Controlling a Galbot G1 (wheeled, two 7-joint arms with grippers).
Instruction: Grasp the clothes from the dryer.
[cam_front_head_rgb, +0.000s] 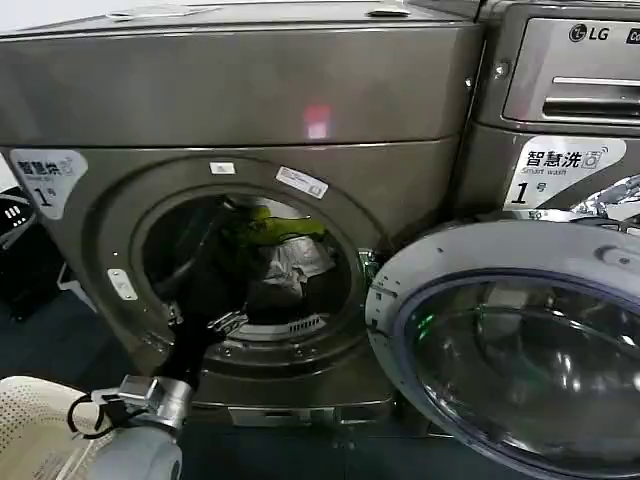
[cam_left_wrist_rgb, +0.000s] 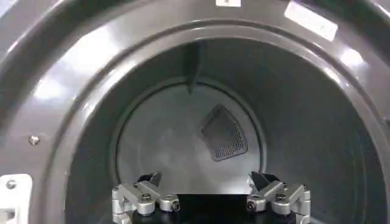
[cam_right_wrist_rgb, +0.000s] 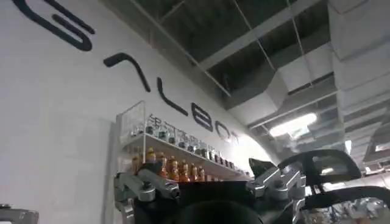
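The dryer (cam_front_head_rgb: 240, 90) stands in front of me with its porthole open. Inside, in the head view, a yellow-green piece of the clothes (cam_front_head_rgb: 272, 227) lies on top of a white and grey piece (cam_front_head_rgb: 298, 262). My left arm (cam_front_head_rgb: 195, 300) reaches up from the lower left into the porthole. In the left wrist view my left gripper (cam_left_wrist_rgb: 206, 180) is open with nothing between its fingers, facing the bare drum back wall (cam_left_wrist_rgb: 164, 140). My right gripper (cam_right_wrist_rgb: 204, 173) is open and empty, held away from the machine and pointing up at a wall and ceiling.
The chrome-rimmed glass door (cam_front_head_rgb: 392, 300) hangs open to the right of the porthole, low and wide. A similar LG machine (cam_front_head_rgb: 560, 100) stands at the right. A white mesh basket (cam_front_head_rgb: 30, 420) sits at the lower left beside my arm.
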